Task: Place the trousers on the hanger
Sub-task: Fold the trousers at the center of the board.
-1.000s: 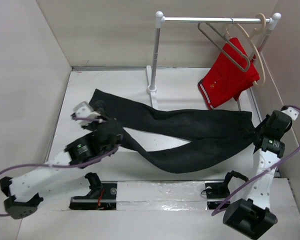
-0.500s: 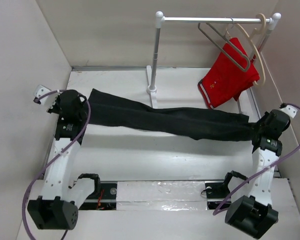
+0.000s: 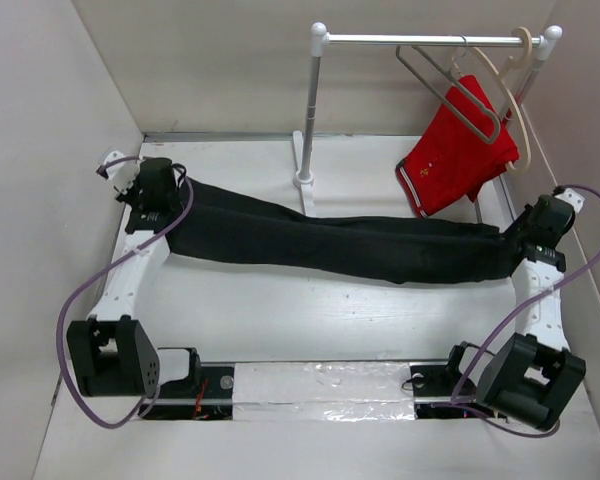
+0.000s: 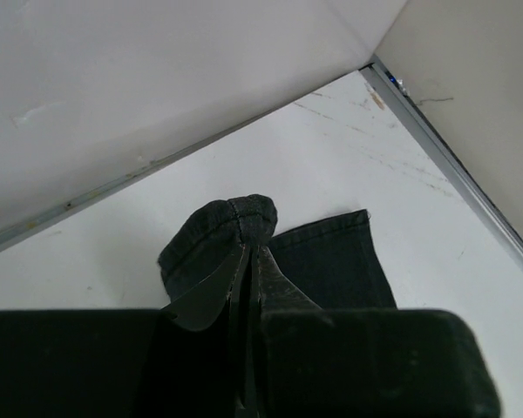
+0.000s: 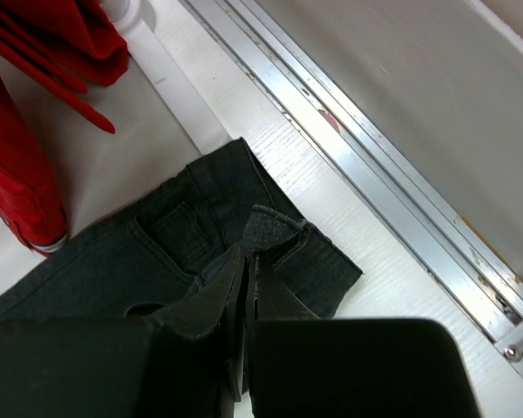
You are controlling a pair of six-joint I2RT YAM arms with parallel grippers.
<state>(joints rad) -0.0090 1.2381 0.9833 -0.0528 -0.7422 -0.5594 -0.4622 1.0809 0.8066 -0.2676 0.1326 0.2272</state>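
"Black cloth, and a lot of it. Where exactly are the trousers (image 3: 330, 245)?"

"Stretched out above the table (image 3: 320, 320), from the far left corner to the right side, both legs together. Your left gripper (image 4: 251, 248) is pinched fully closed on a bunched fold at the leg-hem end. Your right gripper (image 5: 248, 261) is clamped just as tight on the waistband, beside a back pocket."

"And the hanger (image 3: 450, 90)?"

"The thin grey metal one hangs on the rail (image 3: 430, 40) at the back right, well apart from the trousers. It is just beside the cream hanger (image 3: 518, 110) carrying the red shorts (image 3: 455, 150), so don't mix them up."

"How will the cloth behave on the lift?"

"I'd judge it soft and limp, with fair weight. The middle will sag between your two grips, and the legs may slide apart. It looks like a denim weave, so it shouldn't slip in the pads, but each pinch has only a small fold, which could pull out under load. Hem and waistband are the right places to hold. Keep the cloth taut and aim to drape its middle over the hanger's lower bar. That wire hanger looks light and hangs free by its hook, so expect it to swing when cloth touches it."
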